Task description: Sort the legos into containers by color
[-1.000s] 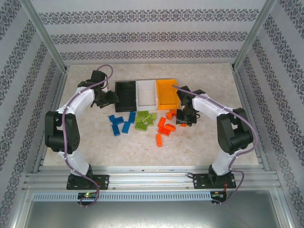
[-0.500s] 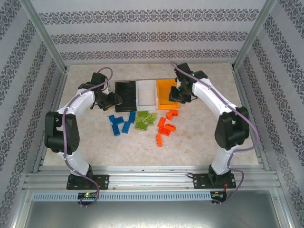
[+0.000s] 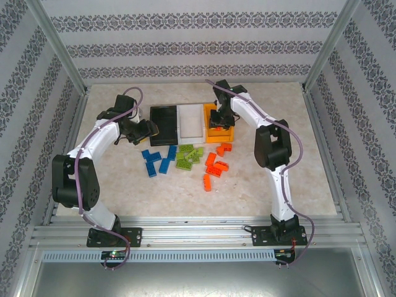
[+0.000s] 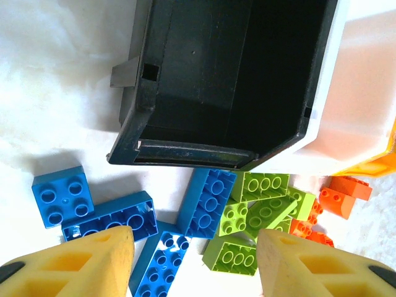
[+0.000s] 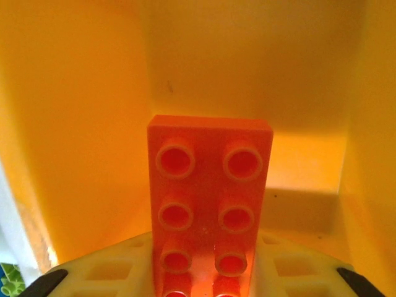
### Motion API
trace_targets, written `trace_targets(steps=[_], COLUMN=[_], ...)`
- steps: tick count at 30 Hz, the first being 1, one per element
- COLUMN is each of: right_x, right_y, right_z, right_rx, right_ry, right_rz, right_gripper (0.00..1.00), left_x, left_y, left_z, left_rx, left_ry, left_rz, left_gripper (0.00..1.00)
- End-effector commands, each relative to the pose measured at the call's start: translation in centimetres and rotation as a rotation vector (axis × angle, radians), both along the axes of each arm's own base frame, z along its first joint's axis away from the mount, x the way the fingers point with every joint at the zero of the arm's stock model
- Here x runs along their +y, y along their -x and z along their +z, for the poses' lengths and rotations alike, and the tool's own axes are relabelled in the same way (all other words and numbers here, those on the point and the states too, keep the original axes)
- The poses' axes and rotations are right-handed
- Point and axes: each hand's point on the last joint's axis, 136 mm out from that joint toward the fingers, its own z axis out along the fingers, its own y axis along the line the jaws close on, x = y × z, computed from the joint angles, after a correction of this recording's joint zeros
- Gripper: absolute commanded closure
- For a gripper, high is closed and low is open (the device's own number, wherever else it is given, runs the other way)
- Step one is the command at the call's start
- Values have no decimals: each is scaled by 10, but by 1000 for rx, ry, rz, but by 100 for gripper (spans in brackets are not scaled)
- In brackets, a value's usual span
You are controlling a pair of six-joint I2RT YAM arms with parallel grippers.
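We see our right gripper [image 5: 207, 275] clamped on a glossy orange-red brick [image 5: 209, 198], 2 round studs wide and flat-sided. The smooth walls of the orange bin [image 5: 74, 124] lie straight ahead of it. Our left gripper [image 4: 195, 263] stands partly spread, gripping nothing. Ahead of it sits the matte black bin [image 4: 204, 80], rectangular. Studded blue bricks [image 4: 210, 201] and lime bricks [image 4: 263, 185] lie between bin and fingertips.

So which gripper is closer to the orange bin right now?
Right. The right gripper hangs over the orange bin, holding an orange-red brick. The left gripper is open beside the black bin, with the white bin between that and the orange one.
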Motion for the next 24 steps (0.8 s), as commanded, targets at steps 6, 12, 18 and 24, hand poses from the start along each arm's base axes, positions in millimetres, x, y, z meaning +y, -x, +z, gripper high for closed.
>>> trace_targets(steps=[6,12,18,24], right_x=[-4,-9,-13,-16], right_y=[-1,-1,24,88], right_z=[-2,26,73,57], right_rx=[30,-19,-79,-19], right_ry=[16,8,-2,33], right_rz=[-16,-23,-34,-44], right_gripper=[54,48,43,43], left_x=[1,-2,-5,-9], left_y=[7,4,-4,-2], left_z=[5,1,5,0], left_rx=[10,8,-12,-17], left_ry=[11,30,46,67], left_rz=[14,16,11,-9], left_gripper=[44,44,44,44])
